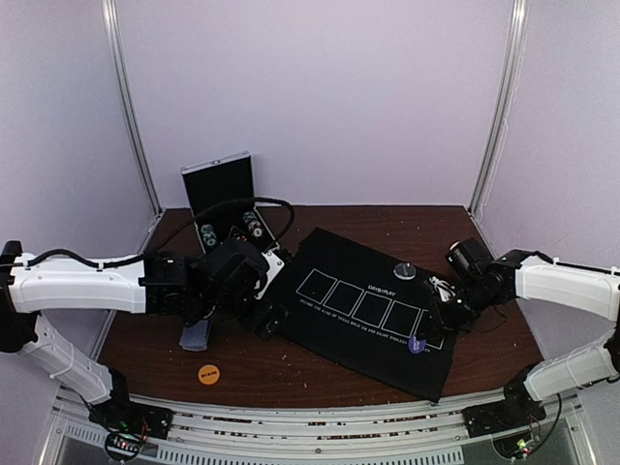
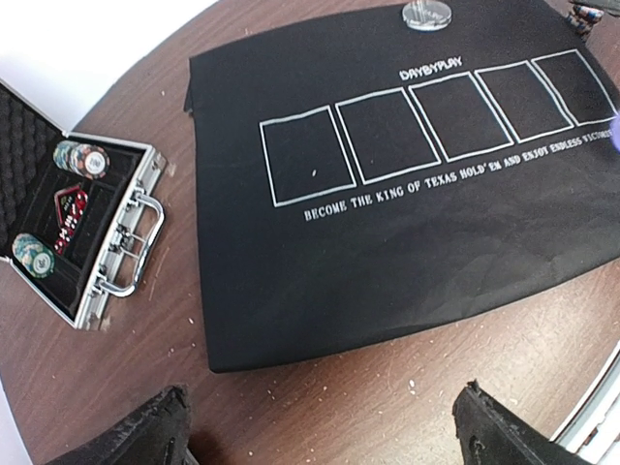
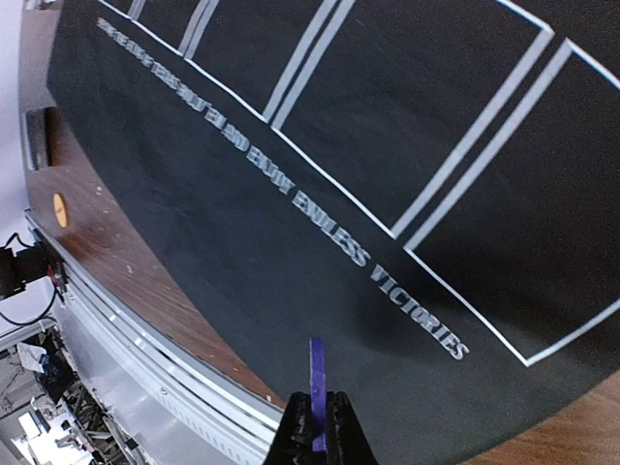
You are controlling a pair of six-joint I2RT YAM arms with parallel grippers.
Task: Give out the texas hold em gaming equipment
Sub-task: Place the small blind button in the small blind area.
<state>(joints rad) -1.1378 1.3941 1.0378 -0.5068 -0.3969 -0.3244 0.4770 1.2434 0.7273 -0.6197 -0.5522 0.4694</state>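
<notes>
Right wrist view: your right claw (image 3: 314, 415) pinches the purple button (image 3: 316, 370) by its thin rim over the black mat (image 3: 242, 242); it could slip.

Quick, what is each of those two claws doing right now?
Left gripper: open, holding nothing.
Right gripper: shut on the purple button.

Looking down on the black mat (image 1: 334, 334) from way up past its near edge, plus closer in from its left and right ends, sharing its white rectangles (image 1: 351, 293).
</notes>
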